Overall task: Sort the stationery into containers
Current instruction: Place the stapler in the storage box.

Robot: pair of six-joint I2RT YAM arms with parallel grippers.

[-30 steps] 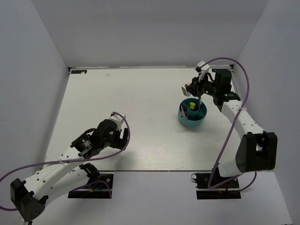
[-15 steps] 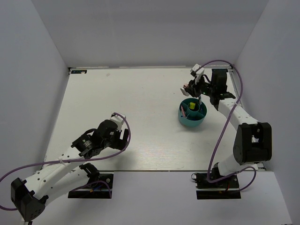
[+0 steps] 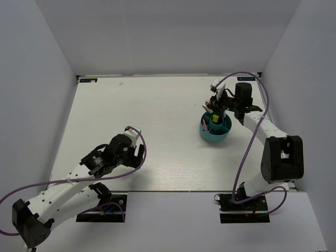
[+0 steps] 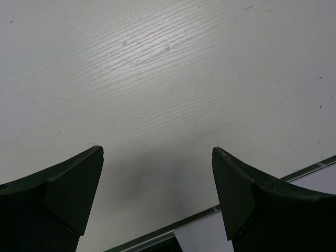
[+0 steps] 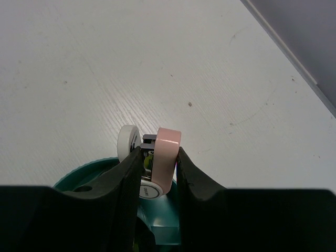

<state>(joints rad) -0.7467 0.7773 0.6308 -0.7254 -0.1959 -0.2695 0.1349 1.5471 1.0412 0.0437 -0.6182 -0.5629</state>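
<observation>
White walls box in one pale tabletop (image 3: 157,110), which carries one round teal organiser (image 3: 215,137). Inside it I can count one yellow-tipped item (image 3: 214,119) and one pink stick-like item. My right claw (image 5: 159,152), partly closed, grips one pink-and-white block (image 5: 169,144) just above the organiser's rim. My left claw (image 4: 157,152) gapes wide, released, over the tabletop's near edge, well apart from the organiser.

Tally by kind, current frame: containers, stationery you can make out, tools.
teal organiser: 1
pink-white block, clamped in the right tool: 1
yellow-tipped item inside the organiser: 1
pink stick-like item inside the organiser: 1
tools: 2 (left tool open, holding nothing)
Total: 6. Anything else in the organiser is too small to tell.
</observation>
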